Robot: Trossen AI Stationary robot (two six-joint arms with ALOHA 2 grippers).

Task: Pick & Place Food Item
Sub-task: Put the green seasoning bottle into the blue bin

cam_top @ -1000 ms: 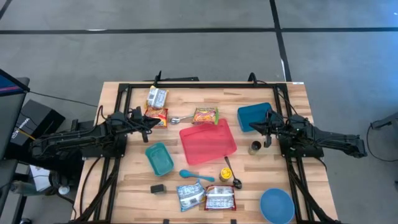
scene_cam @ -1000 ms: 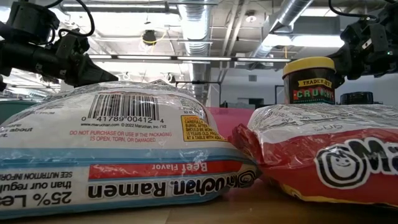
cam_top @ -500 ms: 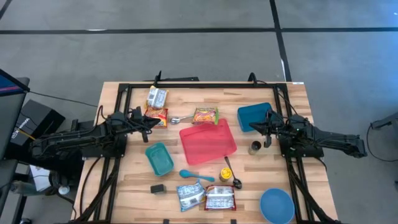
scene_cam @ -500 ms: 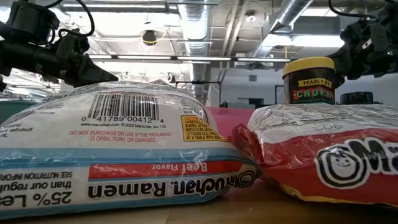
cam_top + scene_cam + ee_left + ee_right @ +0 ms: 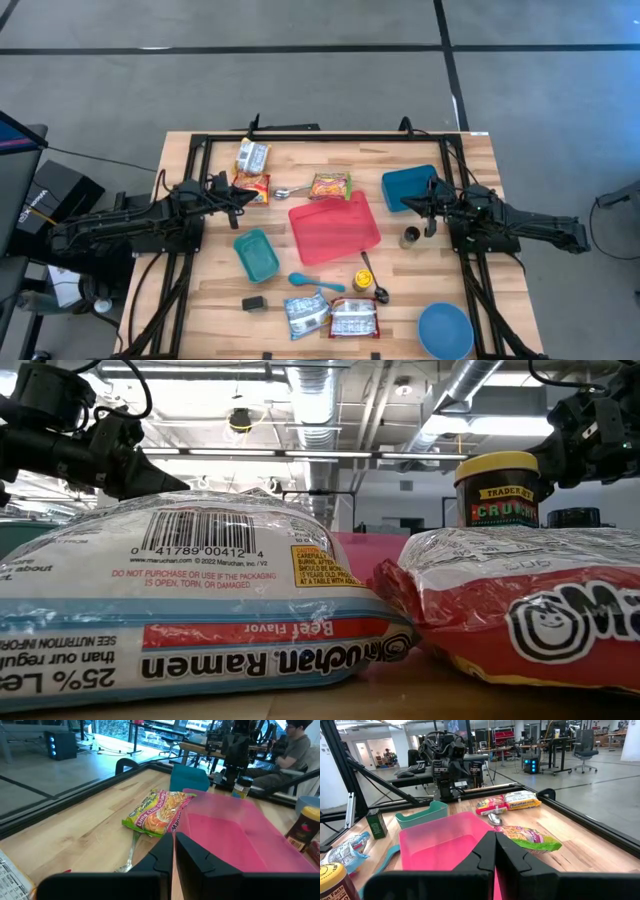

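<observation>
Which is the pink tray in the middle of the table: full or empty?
Empty. The high view shows only bare pink floor inside the pink tray; the right wrist view agrees.

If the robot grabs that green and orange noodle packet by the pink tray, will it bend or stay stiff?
The green and orange plastic noodle packet would probably stay fairly stiff in the middle, since it looks puffed around a block. Its crinkly flat edges would likely flop. The shiny wrapper may slip in a pincer, and it seems light.
</observation>
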